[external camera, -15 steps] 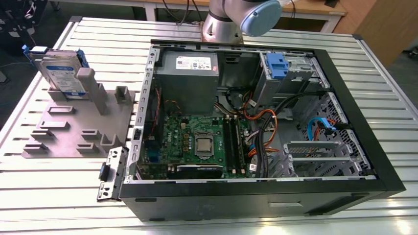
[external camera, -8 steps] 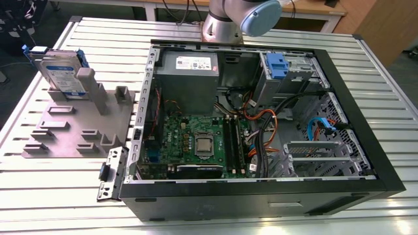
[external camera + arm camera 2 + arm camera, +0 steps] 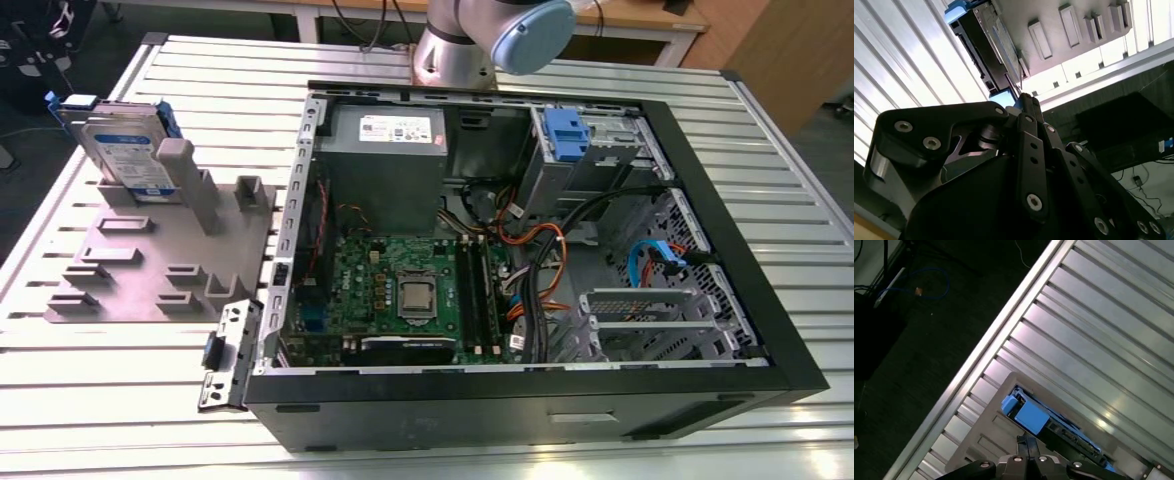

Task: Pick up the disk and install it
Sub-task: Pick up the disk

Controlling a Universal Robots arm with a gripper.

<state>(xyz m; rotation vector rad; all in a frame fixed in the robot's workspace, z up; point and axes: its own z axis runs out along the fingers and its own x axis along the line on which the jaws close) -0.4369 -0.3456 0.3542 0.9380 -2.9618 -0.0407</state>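
Upright disk (image 3: 127, 150) in fixture (image 3: 134, 285), open computer case (image 3: 534, 400)

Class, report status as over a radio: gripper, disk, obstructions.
Gripper aimed at disk, not touching. Disk upright on fixture plate, outside computer case. Nothing seen between them.

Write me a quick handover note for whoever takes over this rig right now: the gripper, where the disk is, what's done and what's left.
Gripper: shut and holding nothing. In both wrist views it points toward the disk and is apart from it.
Disk: stands on edge in its blue frame, among the posts of the grey fixture plate. That is at the exterior view's left, beside the open computer case.
Done: nothing that shows; the disk has not been picked up.
Left: both the pick-up and the install in the case.
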